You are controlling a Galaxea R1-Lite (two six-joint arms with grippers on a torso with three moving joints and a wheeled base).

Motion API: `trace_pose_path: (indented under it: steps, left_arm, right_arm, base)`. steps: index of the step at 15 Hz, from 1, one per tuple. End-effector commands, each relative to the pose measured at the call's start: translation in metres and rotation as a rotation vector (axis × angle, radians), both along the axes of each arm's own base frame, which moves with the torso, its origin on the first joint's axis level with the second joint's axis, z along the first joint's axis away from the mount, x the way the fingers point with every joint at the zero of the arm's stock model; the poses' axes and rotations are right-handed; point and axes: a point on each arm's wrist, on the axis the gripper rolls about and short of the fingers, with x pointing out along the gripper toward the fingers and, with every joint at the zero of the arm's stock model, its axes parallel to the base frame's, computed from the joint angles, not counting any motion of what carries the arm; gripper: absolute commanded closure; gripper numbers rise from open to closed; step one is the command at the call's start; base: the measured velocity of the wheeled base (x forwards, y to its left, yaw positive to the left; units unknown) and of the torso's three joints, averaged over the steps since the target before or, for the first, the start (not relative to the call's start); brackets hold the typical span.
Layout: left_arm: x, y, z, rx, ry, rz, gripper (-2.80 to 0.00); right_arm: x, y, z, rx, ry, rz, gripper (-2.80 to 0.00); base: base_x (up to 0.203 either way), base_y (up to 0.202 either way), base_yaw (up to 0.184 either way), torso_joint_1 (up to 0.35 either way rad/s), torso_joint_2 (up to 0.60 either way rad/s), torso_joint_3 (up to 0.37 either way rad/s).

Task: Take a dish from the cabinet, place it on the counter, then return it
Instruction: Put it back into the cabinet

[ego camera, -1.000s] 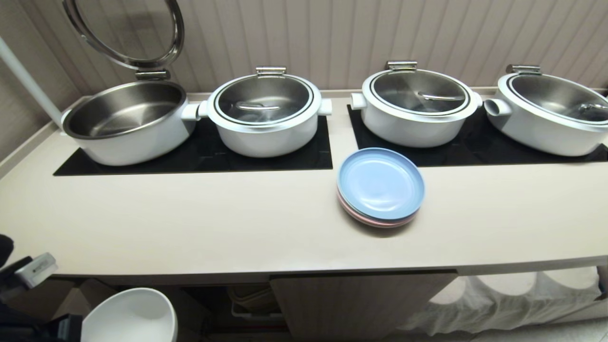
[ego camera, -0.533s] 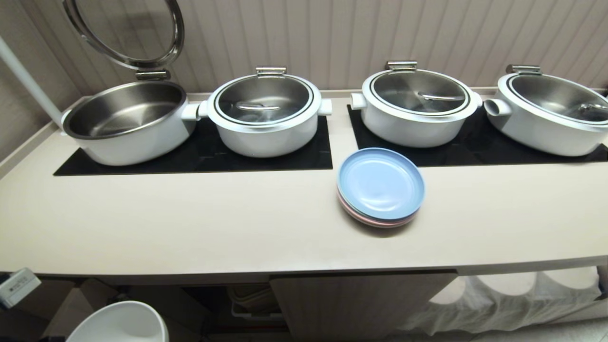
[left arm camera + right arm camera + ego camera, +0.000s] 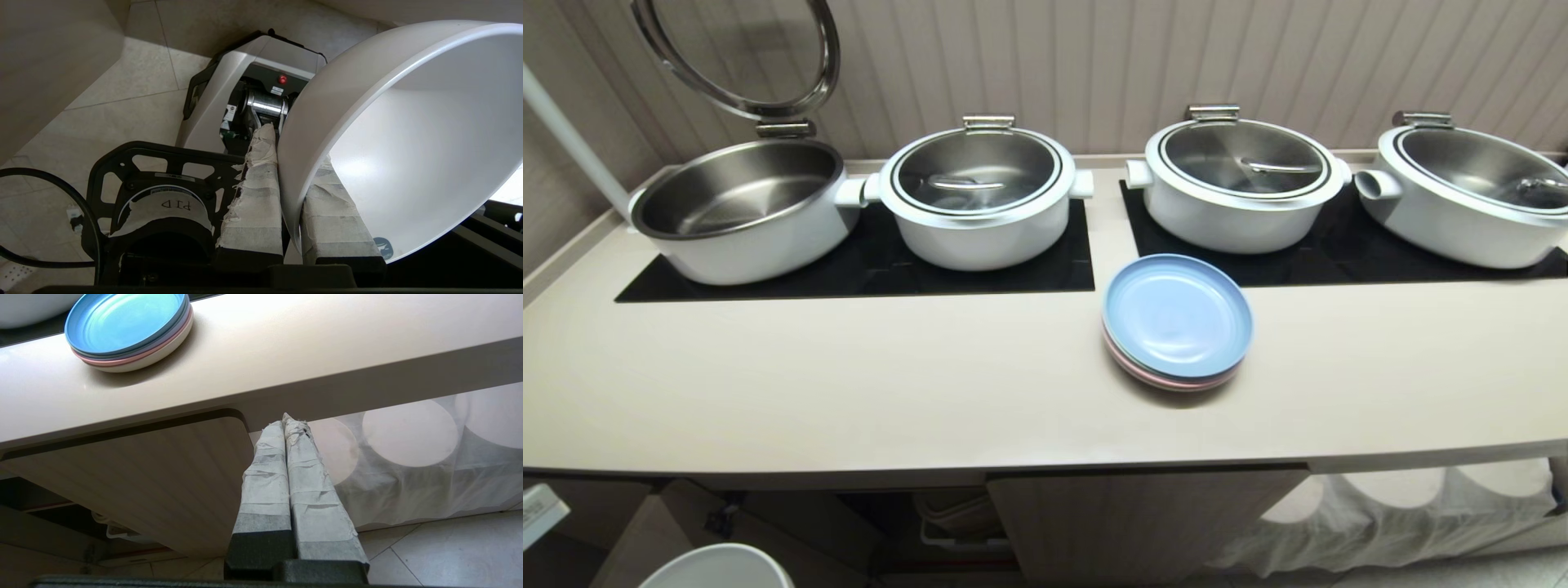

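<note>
Low down, small plain white glossy round deep bowl pinched by rim between taped fingers of left gripper, jaws nearly closed on the wall, one finger outside, one inside. Tilted on edge in left wrist view, opening facing sideways. In head view only top arc of same bowl visible at lower left corner, below front edge of long smooth beige counter, in front of the open part of the low beige cabinet. Held in air, not on counter, not on a shelf. Under the bowl in wrist view: grey and black robot base on pale tiled floor.

Right gripper parked below counter edge, taped fingers pressed together, nothing held, just in front of closed cabinet door and white translucent cloth.

On counter: stack of flat plates, blue on top, pink lower, in front of left end of right black hob panel. Four white round pots on panels; leftmost open pot with lid swung up, other three lidded. Fluted beige wall behind.
</note>
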Motion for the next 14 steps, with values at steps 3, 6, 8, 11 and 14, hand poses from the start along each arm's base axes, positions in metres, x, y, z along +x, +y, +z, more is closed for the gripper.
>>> trace_pose_path:
  steps: [3, 6, 8, 11, 14]
  left_arm:
    - [-0.0053, 0.0003, -0.0043, -0.001, 0.006, 0.000, 0.00]
    - [-0.0061, -0.0013, -0.0051, -0.002, 0.008, -0.029, 0.00]
    - [-0.0062, -0.0014, -0.0055, -0.002, 0.010, -0.031, 0.00]
    - [-0.0064, -0.0013, -0.0062, -0.003, 0.013, -0.030, 0.00]
    - [-0.0062, -0.0014, -0.0063, -0.002, 0.014, -0.030, 0.00]
  right_arm:
    - [0.0001, 0.0000, 0.0000, 0.001, 0.001, 0.000, 0.00]
    - [0.0001, 0.0000, 0.0000, 0.001, 0.001, 0.000, 0.00]
    - [0.0001, 0.0000, 0.0000, 0.001, 0.001, 0.000, 0.00]
    - [0.0001, 0.0000, 0.0000, 0.001, 0.001, 0.000, 0.00]
    - [0.0001, 0.0000, 0.0000, 0.001, 0.001, 0.000, 0.00]
  base:
    - [0.000, 0.000, 0.000, 0.000, 0.00, 0.000]
    - [0.000, 0.000, 0.000, 0.000, 0.00, 0.000]
    - [0.000, 0.000, 0.000, 0.000, 0.00, 0.000]
    - [0.000, 0.000, 0.000, 0.000, 0.00, 0.000]
    - [0.000, 0.000, 0.000, 0.000, 0.00, 0.000]
